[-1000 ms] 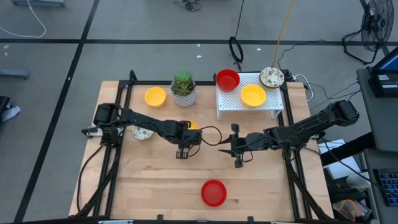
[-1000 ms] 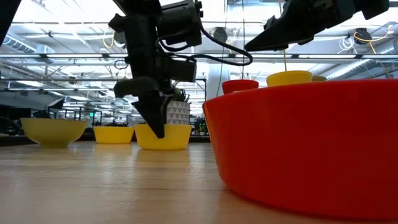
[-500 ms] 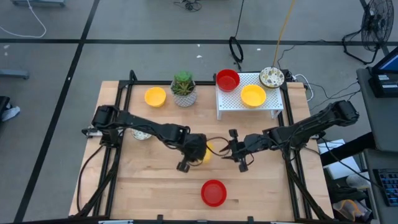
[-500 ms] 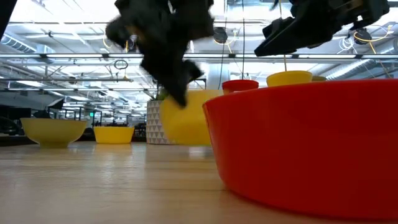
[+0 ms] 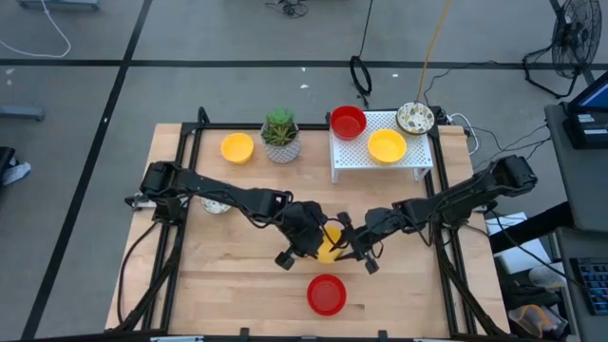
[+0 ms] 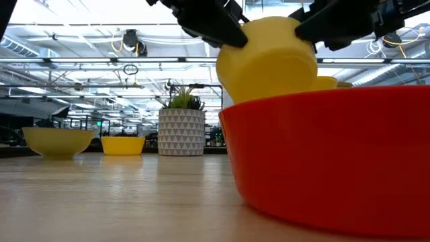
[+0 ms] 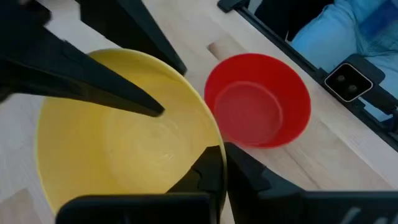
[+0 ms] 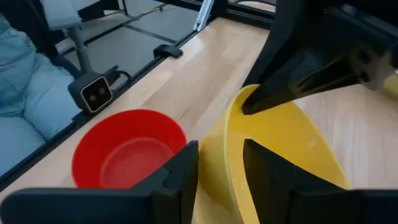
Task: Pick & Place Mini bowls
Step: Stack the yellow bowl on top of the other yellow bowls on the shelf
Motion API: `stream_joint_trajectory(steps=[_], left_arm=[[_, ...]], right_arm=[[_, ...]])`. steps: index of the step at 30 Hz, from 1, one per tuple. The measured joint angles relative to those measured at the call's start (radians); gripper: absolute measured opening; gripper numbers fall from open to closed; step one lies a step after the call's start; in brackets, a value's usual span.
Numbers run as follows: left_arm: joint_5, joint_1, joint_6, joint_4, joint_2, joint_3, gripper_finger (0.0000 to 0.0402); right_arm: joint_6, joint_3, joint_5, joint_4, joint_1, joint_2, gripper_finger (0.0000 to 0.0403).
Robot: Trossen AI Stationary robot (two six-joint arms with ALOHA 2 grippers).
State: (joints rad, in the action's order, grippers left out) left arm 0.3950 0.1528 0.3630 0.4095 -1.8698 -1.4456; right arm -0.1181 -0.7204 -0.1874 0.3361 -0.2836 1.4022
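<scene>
The yellow mini bowl (image 5: 330, 244) is held aloft, tilted, gripped by the left gripper (image 5: 315, 243) at nine o'clock, while the right gripper (image 5: 348, 245) straddles its three o'clock rim, closure unclear.

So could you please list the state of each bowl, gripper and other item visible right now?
Held yellow bowl: lifted off the table, tilted.
Left gripper: shut on its rim.
Right gripper: straddles the opposite rim.
Red bowl: upright on the table.
Rack: bears a red, a yellow and a speckled bowl.
Potted plant: upright.

Wooden table (image 5: 237, 285): bowls (image 5: 327, 295), plant pot (image 5: 281, 147), rack (image 5: 359, 152).
</scene>
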Motion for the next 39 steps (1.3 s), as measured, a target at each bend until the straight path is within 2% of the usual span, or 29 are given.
stream_joint_trajectory(steps=[6,10,14,19,24,28,35,39], left_arm=[[0.000,0.000,0.003,0.014,0.000,0.000,0.0008],[-0.001,-0.001,0.009,0.018,0.000,0.000,0.0011],[-0.006,-0.001,0.001,0.010,0.000,-0.002,0.0040],[-0.014,0.008,-0.010,0.003,0.001,-0.003,0.0078],[-0.072,0.012,-0.063,0.003,0.001,-0.003,0.0130],[-0.175,0.014,-0.086,0.007,0.001,-0.003,0.0179],[-0.595,0.018,-0.104,-0.019,0.001,-0.002,0.0247],[-0.730,0.014,-0.136,-0.013,0.001,-0.002,0.0264]], right_arm=[[0.036,0.000,0.003,0.022,0.000,0.018,0.0112],[0.041,0.000,-0.003,0.020,0.000,0.019,0.0078],[0.040,0.000,-0.023,0.014,0.000,0.020,0.0015],[0.034,0.000,-0.029,0.006,0.000,0.020,0.0005],[0.037,0.000,-0.025,-0.037,0.001,0.012,0.0002],[0.072,0.000,-0.026,-0.100,0.001,0.002,0.0001],[0.169,0.000,-0.014,-0.288,0.001,-0.063,0.0001],[0.210,0.000,0.110,-0.454,0.001,-0.158,0.0000]])
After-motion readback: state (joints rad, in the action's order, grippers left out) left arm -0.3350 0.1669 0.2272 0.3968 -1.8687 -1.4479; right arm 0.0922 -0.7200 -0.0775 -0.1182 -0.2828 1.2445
